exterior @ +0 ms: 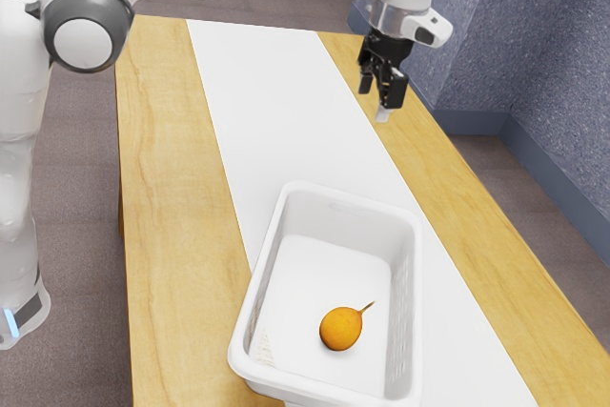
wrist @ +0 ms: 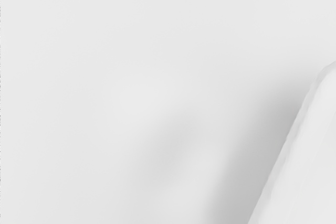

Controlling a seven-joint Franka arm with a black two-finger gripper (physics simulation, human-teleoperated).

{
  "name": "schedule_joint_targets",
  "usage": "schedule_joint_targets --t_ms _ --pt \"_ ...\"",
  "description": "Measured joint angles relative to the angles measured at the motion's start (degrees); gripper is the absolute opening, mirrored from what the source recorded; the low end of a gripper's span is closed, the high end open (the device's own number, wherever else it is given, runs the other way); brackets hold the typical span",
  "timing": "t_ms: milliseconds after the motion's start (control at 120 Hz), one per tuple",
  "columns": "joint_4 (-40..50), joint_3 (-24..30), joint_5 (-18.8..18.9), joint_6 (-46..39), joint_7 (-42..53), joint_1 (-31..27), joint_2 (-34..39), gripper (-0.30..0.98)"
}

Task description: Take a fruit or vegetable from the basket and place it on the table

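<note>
My gripper (exterior: 375, 102) hangs above the table near its edge, beyond the basket and away from it; its black fingers stand apart with nothing between them. A white basket (exterior: 416, 264) rests on the table at the lower middle of the exterior view. Inside it, on the floor, lies an orange round fruit (exterior: 341, 329) with a thin brown stem pointing to the exterior view's right. In the wrist view, the white edge of what looks like the basket (wrist: 304, 171) shows beside a soft shadow.
The wooden table (exterior: 167, 197) has a white strip (exterior: 257, 92) running along its middle, which also appears as a pale surface (wrist: 105, 77) in the wrist view. A blue-grey wall (exterior: 543, 54) stands beyond the table's edge at the exterior view's right.
</note>
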State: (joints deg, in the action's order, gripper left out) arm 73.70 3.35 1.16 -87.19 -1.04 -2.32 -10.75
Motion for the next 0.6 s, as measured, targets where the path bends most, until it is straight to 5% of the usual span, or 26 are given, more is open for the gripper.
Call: schedule_joint_targets --t_ms 367,517,600 --pt "-1.07 0.92 -0.86 2.94 1.68 -2.19 1.19 0.68" --pt "1.04 9.18 -1.33 5.03 5.55 -1.87 1.78 0.68" --pt "10.53 11.49 -2.40 3.35 7.44 -1.12 7.68 0.68"
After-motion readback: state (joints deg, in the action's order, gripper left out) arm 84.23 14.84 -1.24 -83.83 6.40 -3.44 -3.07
